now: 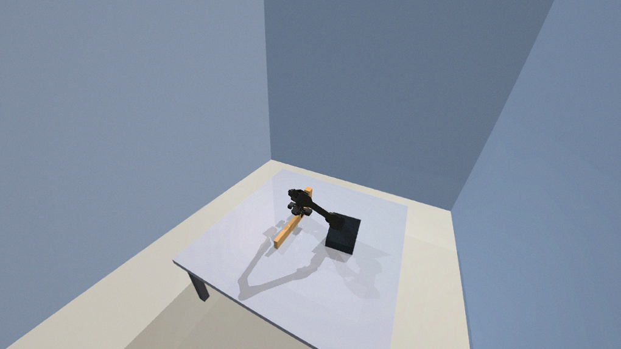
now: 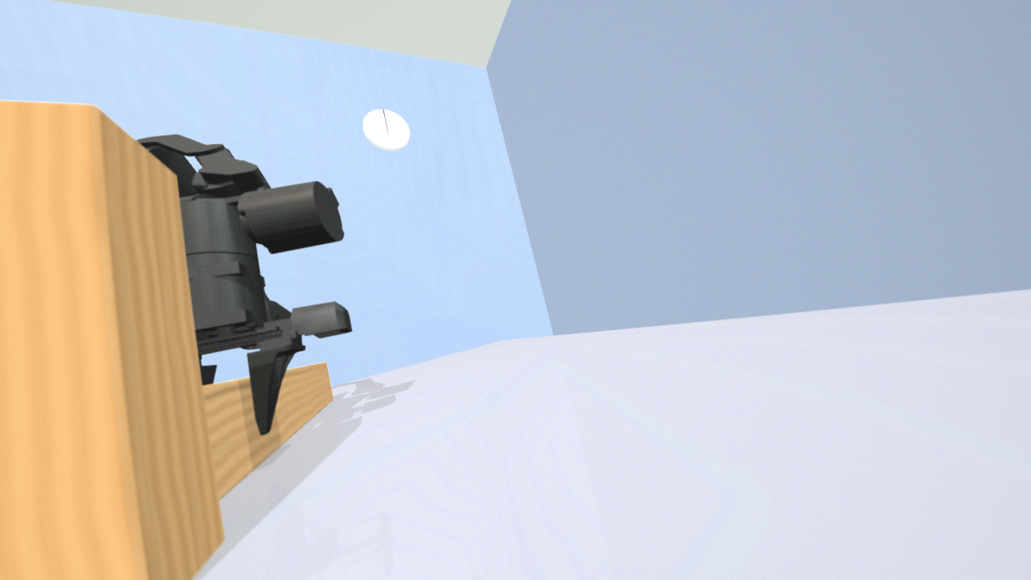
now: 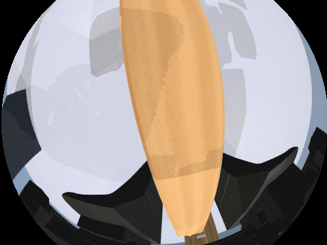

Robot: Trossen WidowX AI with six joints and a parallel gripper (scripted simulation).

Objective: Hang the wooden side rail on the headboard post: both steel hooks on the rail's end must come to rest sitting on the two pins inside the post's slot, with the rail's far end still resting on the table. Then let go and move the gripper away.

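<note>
The wooden side rail (image 1: 286, 233) (image 2: 306, 396) (image 3: 174, 85) lies lengthwise on the table, its near end beside the headboard post. The upright wooden post (image 1: 308, 191) (image 2: 57, 324) (image 3: 212, 235) fills the left of the exterior view and shows as a darker strip at the bottom of the wrist view. My gripper (image 1: 301, 214) (image 2: 233, 412) (image 3: 187, 177) points down and is shut on the rail, one finger on each side, near its post end. Small grey metal bits show between rail end and post in the wrist view; I cannot tell hooks from pins. The post hides one finger in the exterior view.
The arm's black base (image 1: 348, 233) stands on the pale table (image 1: 322, 309) (image 2: 648, 447), to the right of the rail in the top view. The arm reaches from it over the rail. Arm shadows fall across the table.
</note>
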